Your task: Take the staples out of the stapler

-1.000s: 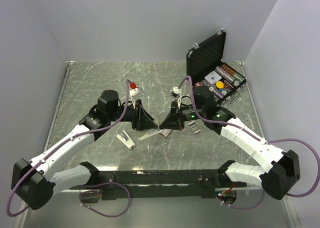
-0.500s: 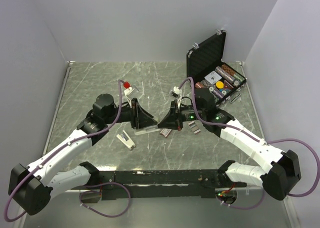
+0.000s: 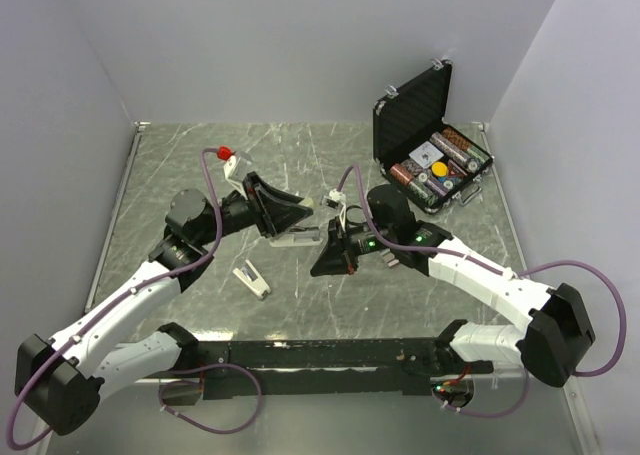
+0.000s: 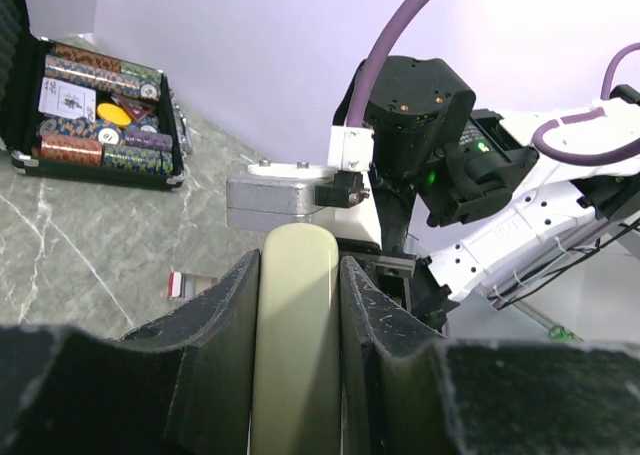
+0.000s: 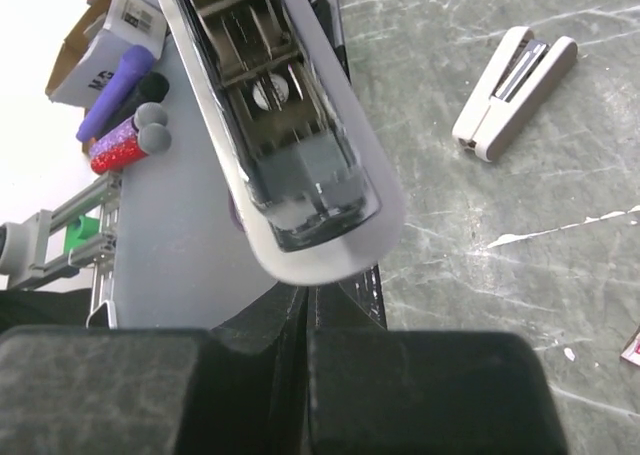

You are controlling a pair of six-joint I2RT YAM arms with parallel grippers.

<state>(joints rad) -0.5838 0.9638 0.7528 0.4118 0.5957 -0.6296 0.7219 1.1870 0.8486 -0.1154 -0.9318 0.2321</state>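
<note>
My left gripper (image 3: 290, 213) is shut on the cream stapler (image 4: 295, 325), which it holds above the table with the far end towards the right arm. In the right wrist view the stapler (image 5: 290, 125) hangs open and shows its metal magazine from below. My right gripper (image 3: 322, 262) is shut, its tips just under the stapler's rounded end. I cannot tell whether they pinch it. A tiny grey staple strip (image 3: 392, 262) lies by the right wrist. The pink-and-white box (image 4: 175, 287) lies on the table under my right gripper.
A second small white stapler (image 3: 252, 280) lies on the table in front of the left arm and also shows in the right wrist view (image 5: 515, 95). An open black case (image 3: 435, 160) of poker chips stands at the back right. White walls close in the table.
My left gripper has swung up and towards the back of the table, lifting and tilting the stapler. My right gripper has moved slightly down and towards me, under the stapler's end.
</note>
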